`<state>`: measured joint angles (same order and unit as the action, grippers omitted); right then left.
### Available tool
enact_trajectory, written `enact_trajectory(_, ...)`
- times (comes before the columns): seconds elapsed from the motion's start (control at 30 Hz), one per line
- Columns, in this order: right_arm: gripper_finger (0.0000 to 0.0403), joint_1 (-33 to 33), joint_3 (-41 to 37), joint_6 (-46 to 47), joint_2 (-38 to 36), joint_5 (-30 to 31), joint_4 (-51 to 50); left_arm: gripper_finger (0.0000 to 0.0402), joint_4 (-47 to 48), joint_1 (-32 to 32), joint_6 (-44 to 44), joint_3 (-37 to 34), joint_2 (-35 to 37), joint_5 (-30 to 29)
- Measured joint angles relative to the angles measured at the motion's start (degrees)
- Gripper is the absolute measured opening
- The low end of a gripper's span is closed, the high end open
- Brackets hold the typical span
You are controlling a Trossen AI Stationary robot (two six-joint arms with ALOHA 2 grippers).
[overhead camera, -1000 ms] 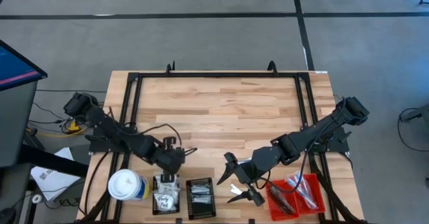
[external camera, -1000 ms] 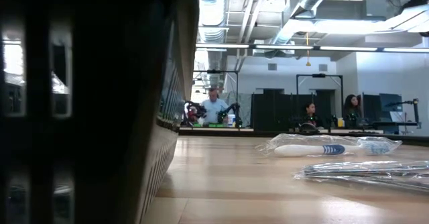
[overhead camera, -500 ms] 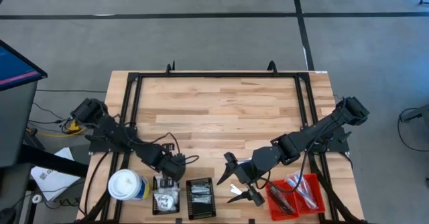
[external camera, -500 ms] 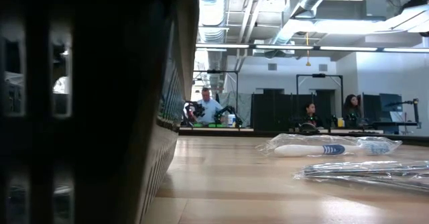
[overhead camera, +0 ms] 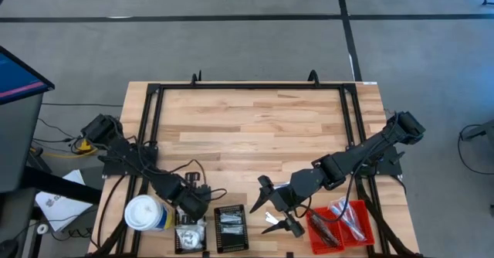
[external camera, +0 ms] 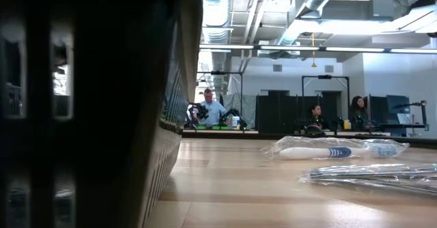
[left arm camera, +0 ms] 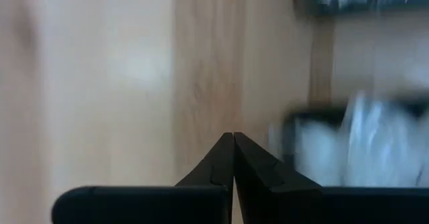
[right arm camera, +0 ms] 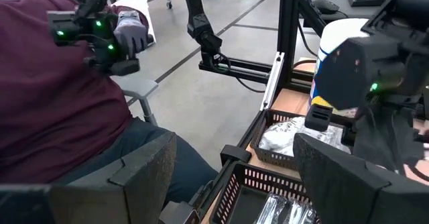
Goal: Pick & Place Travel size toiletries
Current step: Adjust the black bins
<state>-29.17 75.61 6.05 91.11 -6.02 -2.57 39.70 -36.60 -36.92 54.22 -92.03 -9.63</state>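
Near the front edge of the tabletop [overhead camera: 255,127], your left claw [overhead camera: 194,205] sits pinched fully shut with nothing between its tips, just above the black tray [overhead camera: 190,232] of white packets [overhead camera: 188,230]. Your right claw [overhead camera: 272,208] hangs spread wide and empty between the middle tray [overhead camera: 230,227] and the red tray [overhead camera: 340,224]. Watch the left one: closed like that it cannot take a packet, and pushed down it could likely shove the tray or crush a packet (the canister [overhead camera: 145,213] stands just beside it too, easy to knock). The left tray holds white packets, the middle one silvery sachets [overhead camera: 230,224], the red one sticks and dark bars [overhead camera: 343,221]. Low view shows wrapped sticks [external camera: 338,150] lying loose on the wood.
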Motion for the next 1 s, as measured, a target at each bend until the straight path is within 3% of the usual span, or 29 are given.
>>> enact_trajectory(0.13,0.0294,0.11,0.00,0.01,0.00,0.00,0.00,0.0000,-0.35,1.30,8.60,5.25,0.00,-8.45)
enact_trajectory(0.2,0.0294,0.11,0.00,-0.01,0.00,0.00,0.00,0.0000,-2.14,2.32,14.40,8.02,0.04,-9.88)
enact_trajectory(0.33,0.0294,0.09,0.00,0.00,0.00,0.00,-0.01,0.0000,-8.45,4.66,25.73,11.71,-1.01,-6.39)
enact_trajectory(0.5,0.0294,-0.11,0.04,2.70,0.00,-0.02,-3.91,0.0000,-11.82,5.92,35.19,17.71,-8.35,-4.36)
enact_trajectory(0.73,0.0294,-3.21,0.07,6.05,-1.16,-0.11,-11.36,0.0000,-12.17,5.99,42.75,28.35,-21.24,-3.49)
enact_trajectory(0.9,0.0294,-5.37,0.02,5.56,-2.01,0.10,-12.24,0.0000,-12.81,6.09,44.52,31.30,-24.90,-1.06)
enact_trajectory(1.0,0.0294,-5.97,0.02,4.19,-2.34,0.29,-11.90,0.0000,-14.73,6.51,44.26,31.34,-25.09,3.78)
